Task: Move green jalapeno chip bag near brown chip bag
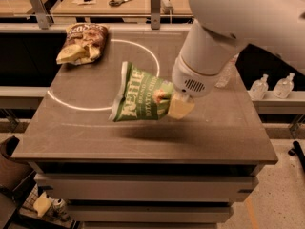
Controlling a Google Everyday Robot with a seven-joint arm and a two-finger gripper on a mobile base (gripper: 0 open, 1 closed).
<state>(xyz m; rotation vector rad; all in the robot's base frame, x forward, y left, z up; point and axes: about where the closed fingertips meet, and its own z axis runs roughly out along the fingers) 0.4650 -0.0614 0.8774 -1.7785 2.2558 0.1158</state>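
Note:
The green jalapeno chip bag (138, 97), light green with white lettering and a white edge, hangs lifted above the middle of the table, casting a shadow below it. My gripper (177, 104) is shut on the bag's right end, under the big white arm that comes in from the upper right. The brown chip bag (83, 43) lies flat at the table's far left corner, well to the left of and beyond the green bag.
The brown table (224, 137) carries a white circle line (95, 108). A raised rail with metal posts (155, 4) runs along the far edge. Clear bottles (259, 87) stand on a shelf to the right. Another table behind holds scissors (119, 2).

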